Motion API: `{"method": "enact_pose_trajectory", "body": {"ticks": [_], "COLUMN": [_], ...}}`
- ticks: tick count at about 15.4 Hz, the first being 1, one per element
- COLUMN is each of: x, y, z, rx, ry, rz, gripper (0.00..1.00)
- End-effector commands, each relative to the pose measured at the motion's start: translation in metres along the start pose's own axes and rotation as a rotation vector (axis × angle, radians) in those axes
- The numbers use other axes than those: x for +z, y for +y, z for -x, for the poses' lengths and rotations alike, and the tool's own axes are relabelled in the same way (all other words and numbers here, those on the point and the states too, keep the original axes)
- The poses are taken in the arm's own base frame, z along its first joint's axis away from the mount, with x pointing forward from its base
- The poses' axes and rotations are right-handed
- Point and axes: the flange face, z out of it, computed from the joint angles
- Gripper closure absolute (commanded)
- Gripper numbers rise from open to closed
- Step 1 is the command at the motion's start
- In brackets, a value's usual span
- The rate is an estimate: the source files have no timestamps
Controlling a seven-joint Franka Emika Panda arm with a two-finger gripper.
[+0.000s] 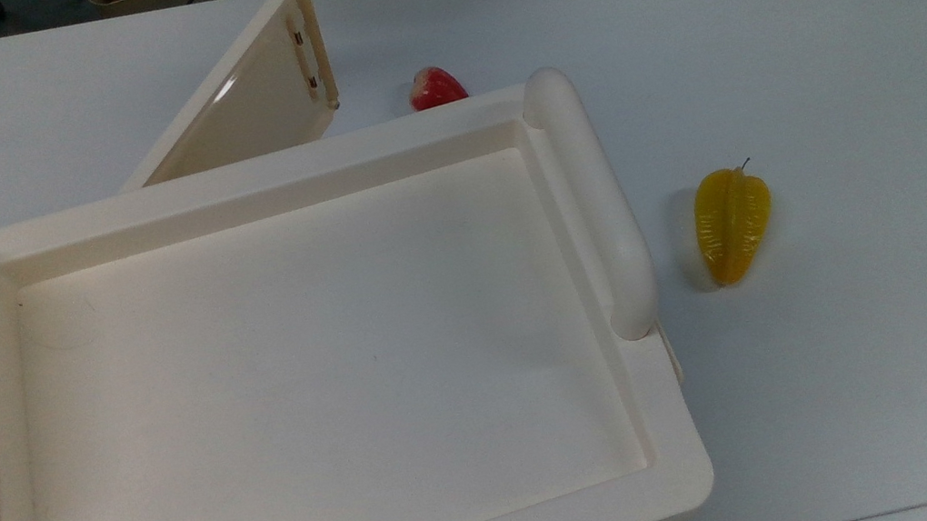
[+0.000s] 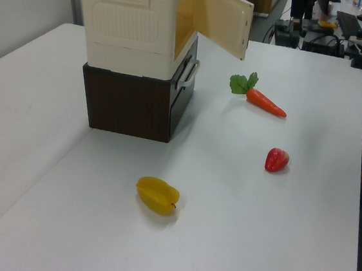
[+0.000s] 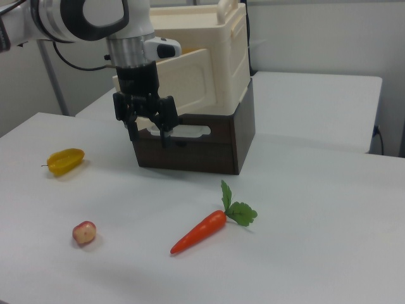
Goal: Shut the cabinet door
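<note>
End effector (image 3: 147,134): seen in the right view, upper left of frame, pointing down in front of the cabinet. Its two fingers (image 3: 132,130) stand spread wide with nothing between them. They hang above the worktop (image 3: 304,209), just before the dark base (image 3: 209,152) and its pale handle (image 3: 180,132). Whether they touch the door cannot be told.

Door (image 3: 186,82): open. In the right view it stands swung out from the cabinet front, directly behind the end effector. In the top view the door (image 1: 256,98) angles away up and to the right, its bar handle (image 1: 302,53) near the free edge. In the left view the door (image 2: 224,22) juts toward the left view's right at the top centre of frame.

Cabinet (image 1: 306,376): cream unit with recessed top and two rounded rails, filling the lower left of the top view. In the left view the cabinet (image 2: 131,27) sits on the dark base (image 2: 132,103).

Other items on the worktop:
- Carrot (image 3: 199,231), lower centre of the right view, well apart from the cabinet.
- Yellow fruit (image 3: 65,160), at the right view's left, middle height.
- Red fruit (image 3: 84,232), lower left of the right view, near the carrot.
</note>
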Motion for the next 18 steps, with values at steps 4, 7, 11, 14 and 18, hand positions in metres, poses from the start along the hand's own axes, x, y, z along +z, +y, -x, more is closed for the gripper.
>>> {"method": "enact_pose_trajectory", "body": {"ticks": [4, 7, 11, 14, 18], "x": [0.002, 0.003, 0.002, 0.001, 0.002], "y": [0.000, 0.007, 0.009, 0.009, 0.011], "z": [0.005, 0.006, 0.007, 0.009, 0.009], "rx": [0.004, 0.016, 0.003, -0.035, -0.111], "ry": [0.017, 0.017, 0.020, 0.021, 0.035], "rz": [0.005, -0.002, -0.006, -0.024, -0.088], "gripper": [0.00, 0.00, 0.00, 0.39, 1.00]}}
